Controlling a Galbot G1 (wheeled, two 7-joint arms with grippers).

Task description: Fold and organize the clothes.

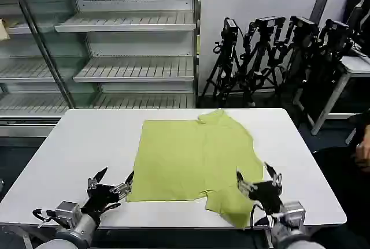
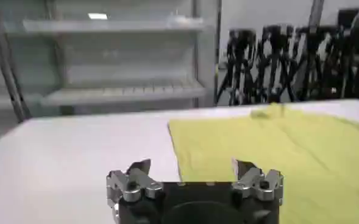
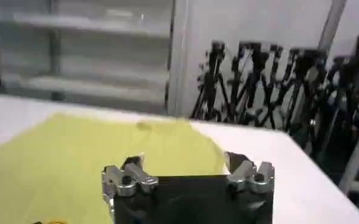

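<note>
At the near edge of the white table (image 1: pixel 75 145) two grippers hover low. The left gripper (image 1: pixel 114 181) sits at the near left, its fingers spread wide and holding nothing, the inner fingertip just at the shirt's near left corner. The right gripper (image 1: pixel 255 177) sits at the near right, also spread wide and empty, over the shirt's near right part. In the left wrist view the left gripper (image 2: pixel 192 168) has bare tabletop under one finger and yellow-green cloth beside the other; in the right wrist view the right gripper (image 3: pixel 185 161) stands over cloth (image 3: pixel 75 158) on one side and white table (image 3: pixel 289 176) on the other.

The shirt (image 1: pixel 193 156) lies flat in the middle of the table, a plain lime yellow-green with no print. Its hem forms a straight left edge, so that the body reads as a near rectangle. A sleeve flap juts toward the near right edge of the table, next to the right gripper. The other sleeve makes a small bump at the far edge, so the shirt's long axis runs left to right, collar at the right and hem at the left.

Beyond the table stand pale empty shelves (image 1: pixel 133 47) at left and centre. To the right, against a white wall, a row of black tripods (image 1: pixel 272 58) is lined up, with another table's edge (image 1: pixel 355 67) at far right.
</note>
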